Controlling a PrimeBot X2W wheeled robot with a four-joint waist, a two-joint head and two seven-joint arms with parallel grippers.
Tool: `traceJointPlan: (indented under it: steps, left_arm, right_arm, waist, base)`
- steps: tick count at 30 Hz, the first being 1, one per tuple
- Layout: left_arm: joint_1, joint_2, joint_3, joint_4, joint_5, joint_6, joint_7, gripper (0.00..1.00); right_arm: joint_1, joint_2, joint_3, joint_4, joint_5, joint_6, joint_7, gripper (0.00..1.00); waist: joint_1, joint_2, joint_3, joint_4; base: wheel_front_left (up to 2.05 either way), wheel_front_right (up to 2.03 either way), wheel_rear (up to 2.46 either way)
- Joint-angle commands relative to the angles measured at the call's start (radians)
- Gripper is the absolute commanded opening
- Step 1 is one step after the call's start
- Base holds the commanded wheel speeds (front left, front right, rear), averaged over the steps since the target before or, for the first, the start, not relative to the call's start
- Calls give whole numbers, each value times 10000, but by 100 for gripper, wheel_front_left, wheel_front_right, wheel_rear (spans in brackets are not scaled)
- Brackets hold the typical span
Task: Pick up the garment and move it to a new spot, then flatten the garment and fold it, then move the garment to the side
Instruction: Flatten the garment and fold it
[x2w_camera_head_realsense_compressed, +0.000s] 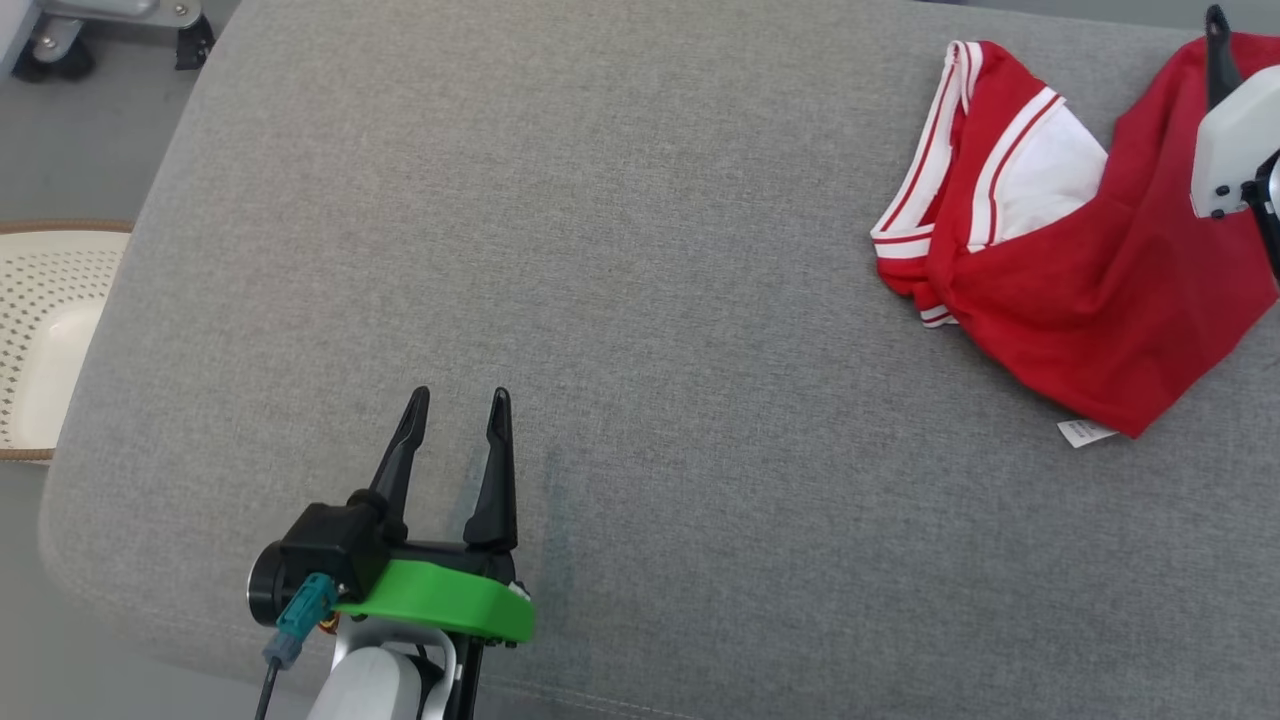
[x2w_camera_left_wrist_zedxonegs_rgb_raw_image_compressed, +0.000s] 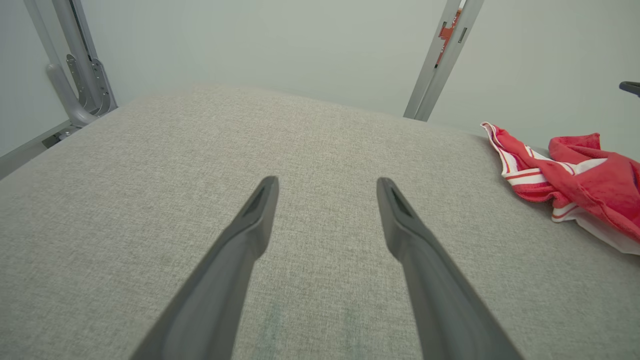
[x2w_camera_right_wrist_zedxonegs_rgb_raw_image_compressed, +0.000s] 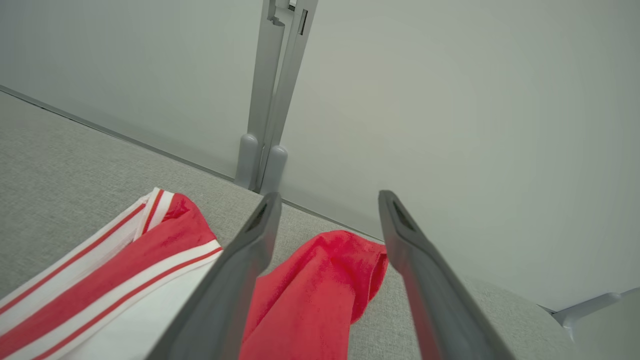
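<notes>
Left pincer (x2w_camera_head_realsense_compressed: 460, 400): two tapered black fingers (x2w_camera_head_realsense_compressed: 404, 450) on a black housing (x2w_camera_head_realsense_compressed: 330, 545); bright green collar (x2w_camera_head_realsense_compressed: 440, 605) at its base; teal plug (x2w_camera_head_realsense_compressed: 300, 615) at seven o'clock with a dark cable (x2w_camera_head_realsense_compressed: 268, 695); white forearm (x2w_camera_head_realsense_compressed: 375, 685); right wrist's white casing (x2w_camera_head_realsense_compressed: 1235, 140) carries, seemingly, two dark screws (x2w_camera_head_realsense_compressed: 1222, 190).

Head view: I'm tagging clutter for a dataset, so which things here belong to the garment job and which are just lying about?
Job: garment, crumpled on the grey cushion; right tool, open above it; left tool, open over bare cushion.
Lying about: cream perforated basket beside the cushion; wheeled frame on the floor.
</notes>
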Motion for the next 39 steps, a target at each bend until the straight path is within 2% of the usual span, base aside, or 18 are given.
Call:
traceJointPlan:
  steps: [1,10,15,19,26,31,37,38,39]
  left_arm:
    - [-56,21,59,-18,84,-13,4,100]
    - [343,24,455,-23,237,-12,4,100]
    - [485,24,589,-74,310,-31,4,100]
    - [588,24,689,-119,347,-9,4,100]
    - [510,24,775,-139,395,-105,4,100]
    - [365,26,745,-147,405,-132,4,100]
    - [232,24,703,-133,319,-79,4,100]
    - [225,24,721,-142,312,-61,4,100]
    - [230,24,739,-148,295,-58,4,100]
  right_arm:
    - [-136,127,115,107,49,-19,-248,100]
    - [981,933,1743,156,1391,-19,-1508,100]
    - [2443,1213,2406,-759,2624,-19,-1696,100]
    - [3767,1344,2744,-1819,3123,-19,-1731,100]
    - [5677,1834,3194,-3070,3516,-19,-1722,100]
    - [5738,1953,3181,-2724,3047,-18,-1689,100]
    - [5304,1921,2318,-1663,1997,-19,-1664,100]
    - [5240,1934,2082,-1524,1794,-19,-1678,94]
    - [5216,1965,1889,-1441,1647,-19,-1689,59]
  waist:
    - [0,0,-220,-389]
    - [0,0,-1017,-1737]
    - [0,0,-1389,-2349]
    - [0,0,-1500,-2673]
    - [0,0,-1387,-2679]
    - [0,0,-1163,-2379]
    - [0,0,-1016,-1890]
    - [0,0,-1008,-1823]
    - [0,0,-1013,-1780]
  base:
    - [0,0,0]
    - [0,0,0]
    - [0,0,0]
    - [0,0,0]
    - [0,0,0]
    - [0,0,0]
    - [0,0,0]
    - [0,0,0]
    - [0,0,0]
